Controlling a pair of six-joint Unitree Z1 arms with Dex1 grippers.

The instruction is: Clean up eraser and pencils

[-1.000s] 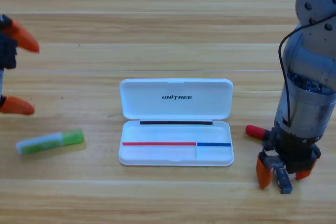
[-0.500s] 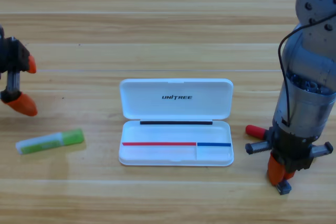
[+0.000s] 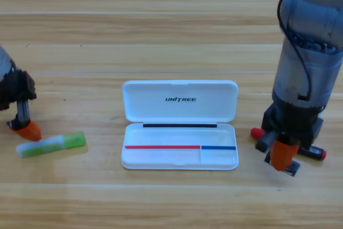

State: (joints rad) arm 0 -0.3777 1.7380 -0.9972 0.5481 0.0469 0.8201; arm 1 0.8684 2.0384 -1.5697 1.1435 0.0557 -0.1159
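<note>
A light-green stick [image 3: 51, 144] with a whitish left end lies on the wooden table [image 3: 161, 30], well left of the open white case [image 3: 179, 132]. Its long axis runs nearly left to right, the green end tipped slightly up-picture and pointing toward the case. It looks light, stiff and smooth, likely to roll, so a grip across its middle seems safest.

The left gripper [image 3: 25, 127] points down above the stick's whitish end, one orange jaw tip still several centimetres above it; whether its jaws are apart cannot be told.

Right of the case, a black marker [image 3: 313, 152] with a red cap lies roughly left to right beneath the right arm, red showing at both visible ends and the barrel mostly hidden. It too looks rigid and light, best taken mid-barrel.

The right gripper [image 3: 283, 156] hangs over the marker, a small dark block [image 3: 290, 169] showing at its jaw tip. That block may be the eraser, a small, firm, grippy piece, apparently pinched there, though the hold cannot be confirmed.

The case's tray holds none of the items yet.
</note>
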